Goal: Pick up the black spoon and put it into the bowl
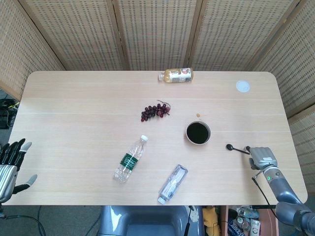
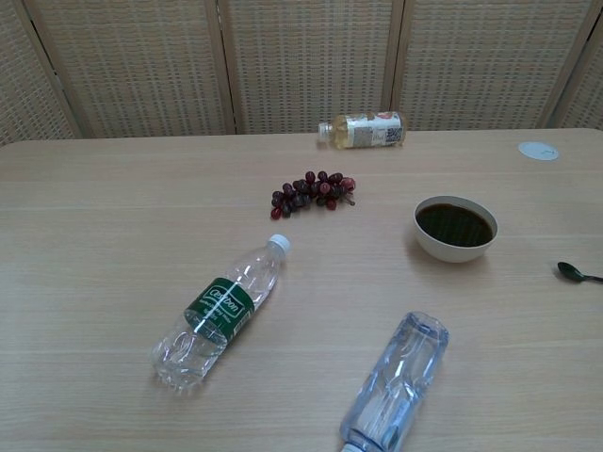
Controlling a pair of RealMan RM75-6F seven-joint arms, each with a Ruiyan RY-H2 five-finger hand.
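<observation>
The black spoon [image 1: 236, 148] lies flat on the table to the right of the bowl [image 1: 188, 127], its head toward the bowl. In the chest view the spoon [image 2: 575, 273] shows at the right edge, right of the white bowl [image 2: 455, 250] with its dark inside. My right hand [image 1: 262, 157] sits low at the far end of the spoon's handle, back of the hand up. Its fingertips reach the handle's end, and a grip cannot be made out. My left hand [image 1: 10, 164] hangs off the table's left edge, fingers spread and holding nothing.
Two clear plastic bottles lie in front: one with a green label [image 1: 130, 159] and one plain [image 1: 173, 183]. A bunch of dark grapes [image 1: 155, 111] lies mid-table. A yellow drink bottle [image 1: 176, 75] lies at the back, with a white lid [image 1: 242, 86] at the back right.
</observation>
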